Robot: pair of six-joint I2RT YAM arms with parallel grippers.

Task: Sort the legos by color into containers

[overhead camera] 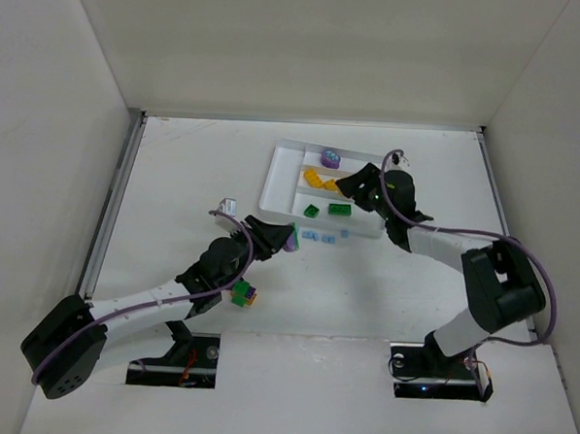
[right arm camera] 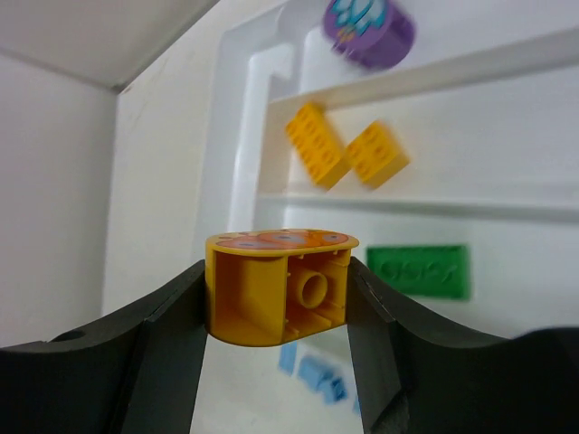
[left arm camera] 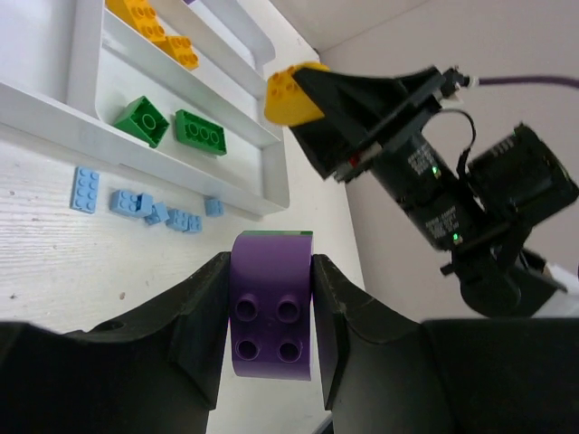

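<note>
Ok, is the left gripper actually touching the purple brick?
Touching. The left wrist view shows the left gripper with both fingers pressed against the purple brick's sides, no gap.

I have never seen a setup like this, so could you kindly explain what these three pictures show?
Two robot arms are bolted at a table's near edge. The overhead picture looks down on both; the other two come from cameras on each wrist. The left hand grips a purple brick. The right hand grips a yellow-orange brick above the white tray. The tray's compartments hold yellow-orange bricks, green bricks and one purple piece. Pale blue bricks lie on the table beside the tray, and a mixed-colour clump sits near the left arm.
</note>
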